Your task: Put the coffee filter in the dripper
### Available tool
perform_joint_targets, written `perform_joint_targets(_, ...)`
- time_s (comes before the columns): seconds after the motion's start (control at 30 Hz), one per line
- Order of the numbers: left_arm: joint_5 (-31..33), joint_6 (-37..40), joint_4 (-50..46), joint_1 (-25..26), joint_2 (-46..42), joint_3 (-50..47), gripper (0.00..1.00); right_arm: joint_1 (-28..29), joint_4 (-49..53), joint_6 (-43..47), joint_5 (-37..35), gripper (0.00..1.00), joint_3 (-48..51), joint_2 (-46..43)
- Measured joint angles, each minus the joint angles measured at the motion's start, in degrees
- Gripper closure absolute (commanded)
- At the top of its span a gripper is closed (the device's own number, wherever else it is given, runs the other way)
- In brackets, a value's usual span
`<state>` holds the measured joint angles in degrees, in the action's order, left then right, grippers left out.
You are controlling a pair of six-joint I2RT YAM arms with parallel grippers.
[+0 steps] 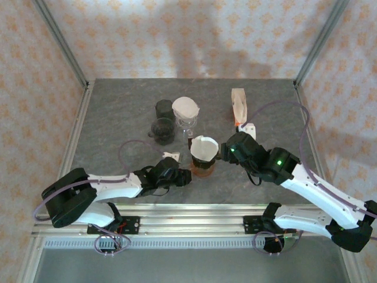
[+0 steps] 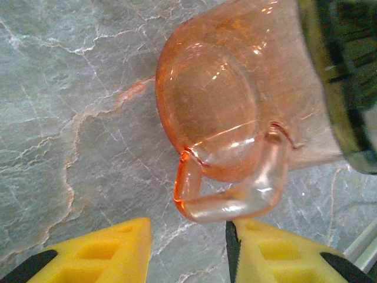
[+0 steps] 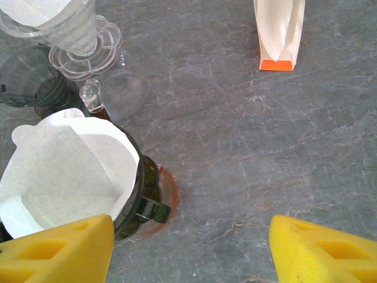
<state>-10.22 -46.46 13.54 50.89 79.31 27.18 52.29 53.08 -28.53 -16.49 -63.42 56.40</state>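
Closest to the left wrist lens: two yellow fingers [image 2: 100,253] of the left claw [image 2: 188,250], parted and released, with bare grey marble counter [image 2: 70,118] in the gap. Just beyond the fingertips, the looped handle [image 2: 235,203] of an orange glass jug [image 2: 212,100], near them but not gripped. At the jug's top, a dark dripper [image 2: 341,76].

From the right wrist: right claw [image 3: 191,250] spread wide, released, grasping nothing, only counter between its yellow fingers. Beside one finger, the white coffee filter [image 3: 65,177], opened out and seated inside the dark dripper on the orange jug. Cannot tell whether finger and dripper rim touch.

Farther back on the counter: a clear dripper [image 3: 76,41] carrying a second white filter [image 3: 29,12], a dark smoky cup [image 3: 23,82] just beside it, and well apart from these an upright filter packet [image 3: 280,29] with an orange base.

From above, both claws flanking the jug, left claw at the handle side, right claw opposite.
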Motion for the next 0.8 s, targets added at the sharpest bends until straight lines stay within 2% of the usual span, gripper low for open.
perform_joint_targets(0.27,-0.04,-0.02,3.76,-0.04,5.16,0.55,0.63,0.00,0.00,-0.02,-0.02,0.30,0.46,-0.15)
perform_joint_targets(0.8,-0.04,-0.04,6.27,-1.79,7.26,3.17,0.63,-3.61,-0.04,-0.13,1.46,0.31,6.75,-2.84)
